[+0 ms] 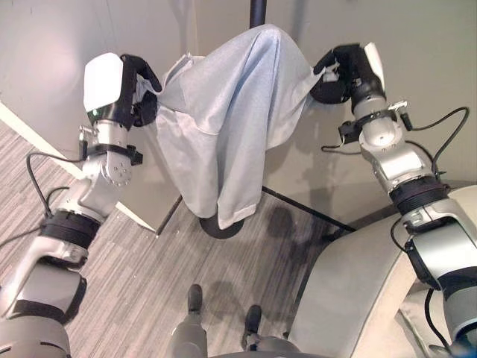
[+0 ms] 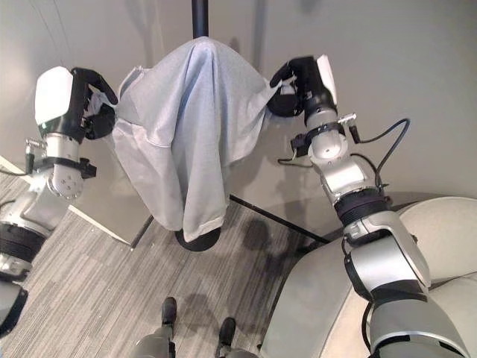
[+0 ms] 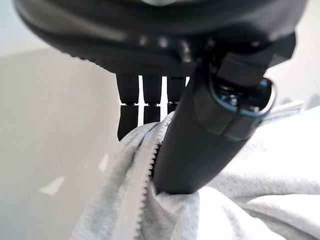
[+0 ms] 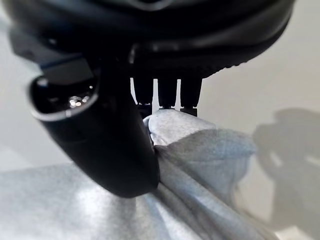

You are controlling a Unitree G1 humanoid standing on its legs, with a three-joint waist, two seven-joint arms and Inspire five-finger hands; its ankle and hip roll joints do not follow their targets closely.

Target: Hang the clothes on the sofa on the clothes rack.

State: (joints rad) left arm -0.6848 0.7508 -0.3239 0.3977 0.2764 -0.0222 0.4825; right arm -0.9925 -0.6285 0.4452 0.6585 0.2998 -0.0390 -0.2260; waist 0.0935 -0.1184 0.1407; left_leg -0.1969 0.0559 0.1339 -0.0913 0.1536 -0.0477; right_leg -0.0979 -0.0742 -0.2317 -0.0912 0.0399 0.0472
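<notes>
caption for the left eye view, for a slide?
Both hands, left and right, pinch a grey garment draped over the rack pole.

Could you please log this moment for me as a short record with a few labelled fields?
garment: light grey zip-up garment, draped over the top of the rack
rack: dark pole with a round base on the floor
left hand: pinching the zipper edge
right hand: pinching the opposite edge
sofa: pale sofa beside the right arm
floor: grey striped carpet

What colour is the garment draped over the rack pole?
Pale grey garment, plain with no pattern; clearest in the left eye view.
</notes>
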